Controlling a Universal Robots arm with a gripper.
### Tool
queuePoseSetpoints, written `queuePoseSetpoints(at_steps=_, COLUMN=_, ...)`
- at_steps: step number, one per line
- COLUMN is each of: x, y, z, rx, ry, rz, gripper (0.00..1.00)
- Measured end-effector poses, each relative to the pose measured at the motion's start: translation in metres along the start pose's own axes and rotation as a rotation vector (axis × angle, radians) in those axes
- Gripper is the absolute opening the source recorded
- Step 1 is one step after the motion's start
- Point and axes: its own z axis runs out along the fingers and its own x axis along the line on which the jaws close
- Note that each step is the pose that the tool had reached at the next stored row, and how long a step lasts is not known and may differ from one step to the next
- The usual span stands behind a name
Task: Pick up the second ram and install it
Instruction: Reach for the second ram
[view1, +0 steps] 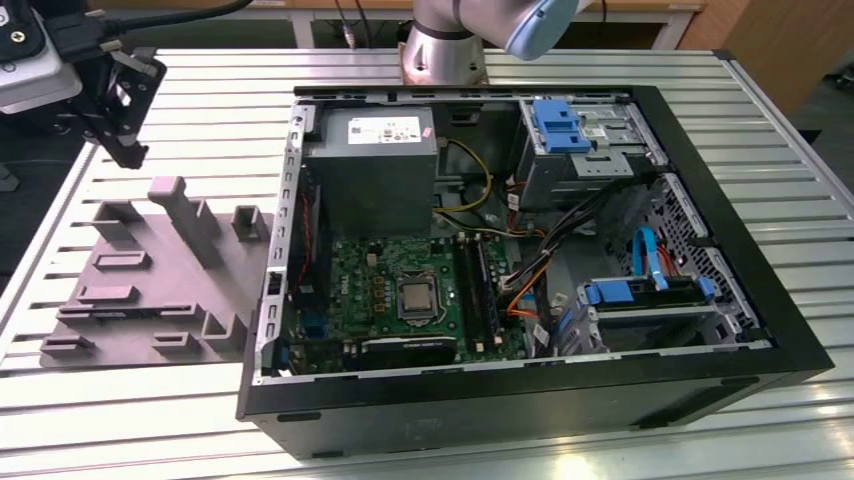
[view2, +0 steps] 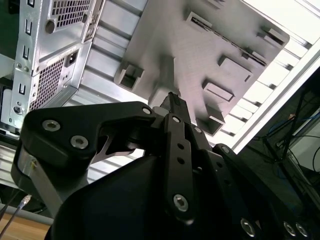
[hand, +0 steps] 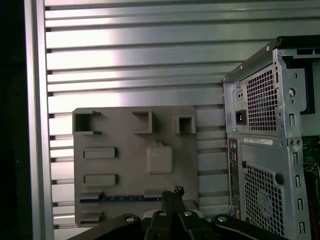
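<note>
1. The gripper (view1: 131, 155) hangs in the air. Its two fingers (view2: 175, 130) are pressed together, and I see nothing held between them.
2. It is up over the bench (view1: 160, 420), near the back corner on the exterior view's left. It touches nothing.
3. Below it, a grey fixture block (view1: 160, 280) lies flat on the bench. The block's tall posts stand at its back end.
4. The second ram (hand: 120, 199) stands on its thin edge in a long slot of the block. The slot runs along the block's edge away from the tall posts. In the first wrist view the ram looks like a thin dark line.
5. An open computer case (view1: 534, 390) lies on the bench just beside the block, on the exterior view's right. Its back wall faces the block.
6. Inside the case is a green board (view1: 360, 290) with long black memory slots (view1: 474, 285).
</note>
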Motion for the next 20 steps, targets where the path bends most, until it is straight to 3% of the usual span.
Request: queuePoseSetpoints(at_steps=20, x=0.0020, y=-0.0071, z=0.0018, rx=-0.0001, ry=0.0000, rz=0.000, gripper=0.11)
